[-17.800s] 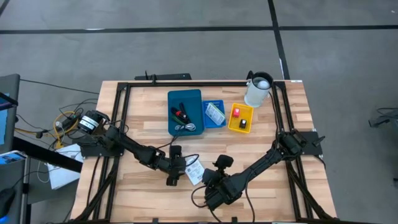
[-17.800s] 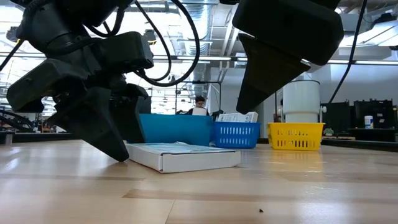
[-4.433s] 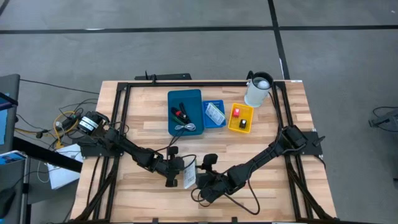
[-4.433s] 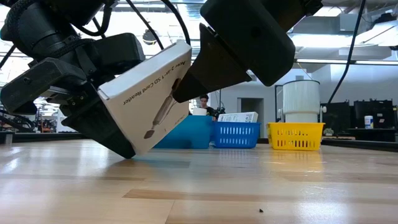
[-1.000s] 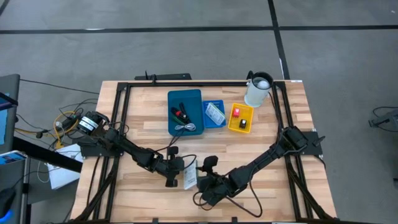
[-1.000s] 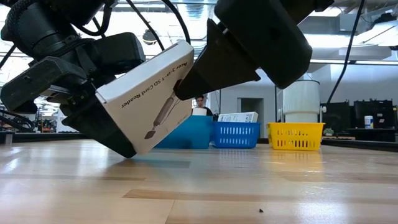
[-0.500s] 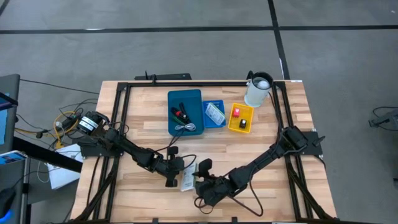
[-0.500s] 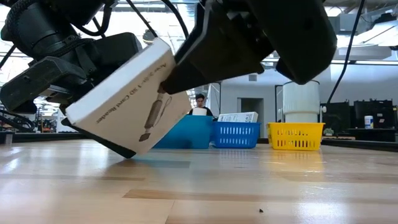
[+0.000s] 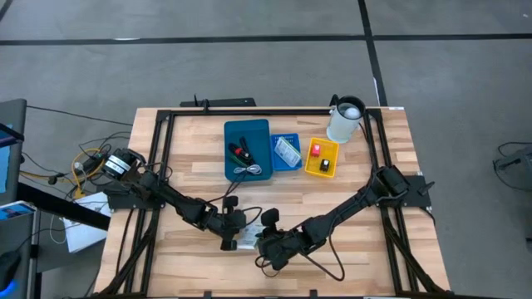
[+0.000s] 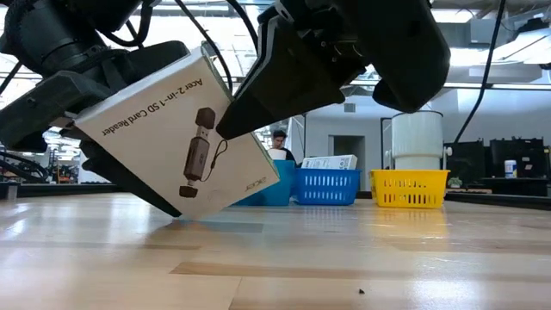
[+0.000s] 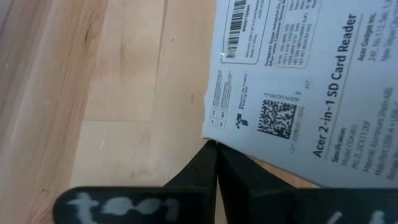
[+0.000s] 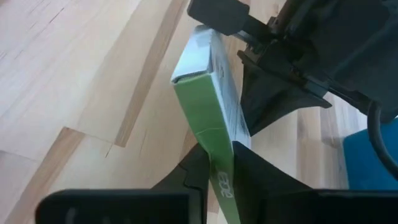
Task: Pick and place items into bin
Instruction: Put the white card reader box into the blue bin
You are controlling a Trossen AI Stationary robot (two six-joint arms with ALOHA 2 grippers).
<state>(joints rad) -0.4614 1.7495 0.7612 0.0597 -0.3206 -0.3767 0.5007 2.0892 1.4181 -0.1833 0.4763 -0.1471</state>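
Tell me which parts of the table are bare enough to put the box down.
Bare wood lies between the bins and the arms, below the yellow bin, and along the left side beside the blue bin. The front middle is crowded: the left gripper and right gripper meet at the white box.

Showing up smooth and a little shiny: the white flat cardboard box with its green edge. Looking smooth and somewhat glossy: the pale wooden table. Looking like hard plastic: the big blue bin, the small blue ribbed basket, the yellow ribbed basket.
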